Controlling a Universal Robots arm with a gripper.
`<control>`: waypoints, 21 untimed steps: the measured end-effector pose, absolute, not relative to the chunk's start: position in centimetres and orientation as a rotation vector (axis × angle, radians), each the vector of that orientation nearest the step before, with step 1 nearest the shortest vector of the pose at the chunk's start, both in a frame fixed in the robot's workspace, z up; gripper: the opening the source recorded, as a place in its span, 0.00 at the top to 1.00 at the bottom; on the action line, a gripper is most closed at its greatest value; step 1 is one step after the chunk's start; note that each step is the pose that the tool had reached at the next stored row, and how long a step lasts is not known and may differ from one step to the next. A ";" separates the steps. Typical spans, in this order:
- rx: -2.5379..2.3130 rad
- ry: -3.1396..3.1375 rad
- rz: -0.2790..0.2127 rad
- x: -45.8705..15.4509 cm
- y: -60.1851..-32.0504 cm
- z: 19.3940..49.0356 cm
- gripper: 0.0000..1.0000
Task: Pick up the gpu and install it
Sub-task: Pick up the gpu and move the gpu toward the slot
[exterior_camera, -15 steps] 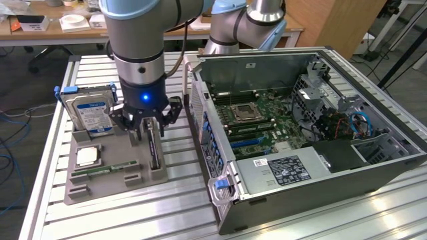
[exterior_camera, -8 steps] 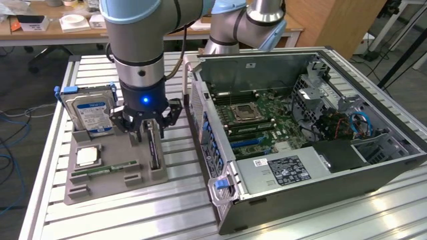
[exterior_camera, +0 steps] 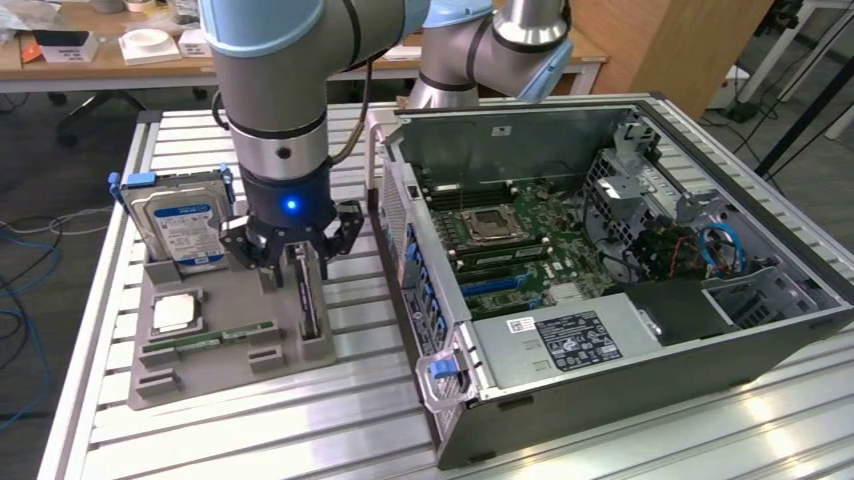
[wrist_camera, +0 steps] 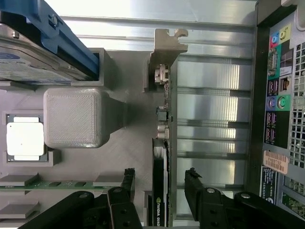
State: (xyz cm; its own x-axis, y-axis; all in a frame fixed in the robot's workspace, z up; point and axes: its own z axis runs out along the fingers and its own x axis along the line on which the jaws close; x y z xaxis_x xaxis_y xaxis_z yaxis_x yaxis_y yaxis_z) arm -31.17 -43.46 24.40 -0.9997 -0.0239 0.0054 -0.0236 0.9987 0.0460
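Tool (exterior_camera: 296, 262): spread wide, nothing pinched. Its fingers (wrist_camera: 125, 183) straddle the gpu (wrist_camera: 161, 200), one on each flat face. The wrist view seems to show a gap on both sides, though contact cannot be fully ruled out.

gpu: stands on edge in a slot of the grey holder tray (exterior_camera: 227, 345), directly under the tool and running toward 6 o'clock in the exterior view. Its metal bracket (wrist_camera: 167, 47) is at the far end from the fingers.

Handling (judgement): light, thin and stiff, but fragile, with exposed components and a contact edge. Best taken by the two flat faces near mid-length, clear of the bracket and connector. An off-centre hold may let it tilt.

Surroundings from the tool, exterior view:
- Hard drive (exterior_camera: 180, 215) at 10 o'clock, upright in the tray.
- Processor chip (exterior_camera: 176, 313) at 8 o'clock.
- Memory stick (exterior_camera: 214, 338) at 7 o'clock.
- Open computer case (exterior_camera: 601, 250) at 3 o'clock, lying on the slatted surface (exterior_camera: 267, 440).
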 end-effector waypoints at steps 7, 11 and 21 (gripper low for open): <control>0.037 -3.135 -0.072 -31.2 -43.5 23.9 0.45; 0.037 -3.135 -0.072 -31.2 -43.5 23.9 0.45; 0.037 -3.135 -0.072 -31.2 -43.5 23.9 0.54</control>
State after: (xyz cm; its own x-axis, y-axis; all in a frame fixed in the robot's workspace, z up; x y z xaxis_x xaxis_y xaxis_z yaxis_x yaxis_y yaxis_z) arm -31.21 -43.46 23.89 -0.9997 -0.0239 0.0055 -0.0236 0.9987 0.0459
